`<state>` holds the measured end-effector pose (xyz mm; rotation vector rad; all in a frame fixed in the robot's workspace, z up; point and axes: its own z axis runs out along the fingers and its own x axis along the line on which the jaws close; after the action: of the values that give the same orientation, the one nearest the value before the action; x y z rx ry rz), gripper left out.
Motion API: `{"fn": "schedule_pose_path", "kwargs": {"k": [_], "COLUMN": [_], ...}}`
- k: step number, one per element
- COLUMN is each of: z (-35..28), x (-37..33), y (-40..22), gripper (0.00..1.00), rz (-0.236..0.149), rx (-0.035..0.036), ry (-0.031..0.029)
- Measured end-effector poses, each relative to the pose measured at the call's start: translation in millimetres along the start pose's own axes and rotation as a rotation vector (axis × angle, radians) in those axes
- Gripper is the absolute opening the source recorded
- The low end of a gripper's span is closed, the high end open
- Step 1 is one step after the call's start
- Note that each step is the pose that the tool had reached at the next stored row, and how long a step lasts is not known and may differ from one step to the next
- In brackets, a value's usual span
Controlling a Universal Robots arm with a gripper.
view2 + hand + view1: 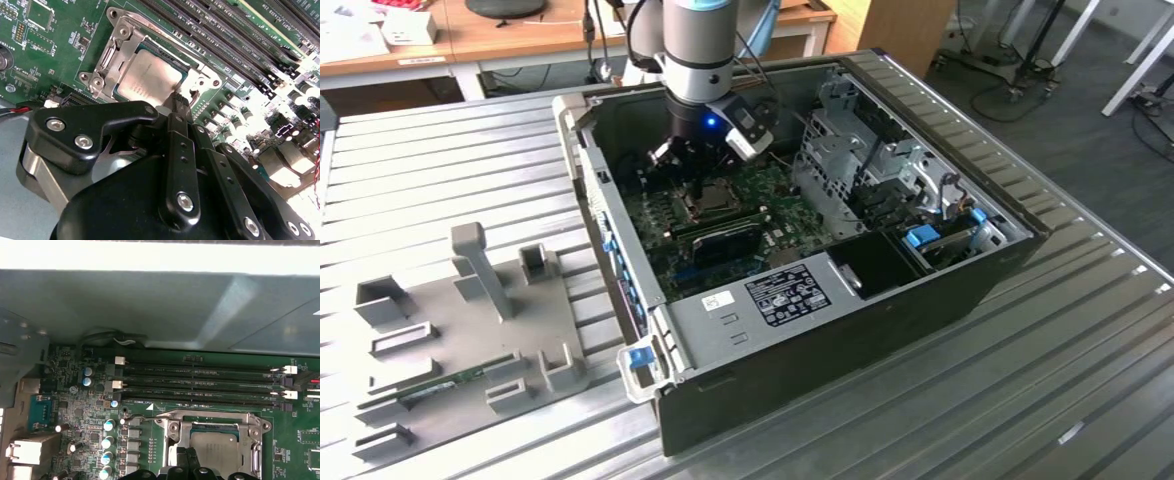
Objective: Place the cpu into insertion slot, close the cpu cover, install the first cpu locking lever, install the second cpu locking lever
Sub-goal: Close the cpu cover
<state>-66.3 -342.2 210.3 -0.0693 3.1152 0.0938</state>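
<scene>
Hovering at upper centre of the exterior view, the gripper, its claw pressed together, meets the insertion slot edge, probably to push a locking lever; the cpu sits under the lowered cpu cover

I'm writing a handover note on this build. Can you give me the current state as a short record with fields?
cpu: lying flat under the cover, silver top showing through its window
cpu cover: down flat around the cpu
gripper: shut, tips at the cover's edge beside the cpu
memory slots: long, black, running alongside the cover
computer case: on its side, open on top, arm reaching in
</scene>
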Motion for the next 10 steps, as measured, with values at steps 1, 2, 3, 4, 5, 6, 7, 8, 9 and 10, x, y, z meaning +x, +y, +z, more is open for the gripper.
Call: {"fn": "schedule_pose_path", "kwargs": {"k": [1, 2, 3, 4, 5, 6, 7, 8, 9, 10], "z": [0.0, 0.0, 0.0, 0.1, 0.1, 0.3, 0.4, 0.7, 1.1, 1.6], "x": [0.0, 0.0, 0.1, 0.1, 0.1, 0.6, 0.9, 1.2, 1.2, 1.3], "y": [0.0, 0.0, 0.0, 0.0, 0.0, 0.1, 0.1, 0.0, 0.1, 0.0], "gripper": [0.10, 0.10, 0.10, 0.10, 0.10, 0.10, 0.10, 0.10, 0.10, 0.10], "rz": [0.000, 0.000, 0.000, 0.000, 0.000, 0.000, 0.000, 0.000, 0.000, 0.000], "rx": [0.0000, 0.0001, 0.0001, 0.0000, -0.0001, -0.0003, -0.0003, -0.0002, -0.0002, -0.0002], "ry": [0.0000, 0.0000, 0.0000, -0.0001, -0.0001, -0.0004, -0.0006, -0.0006, -0.0006, -0.0006]}}
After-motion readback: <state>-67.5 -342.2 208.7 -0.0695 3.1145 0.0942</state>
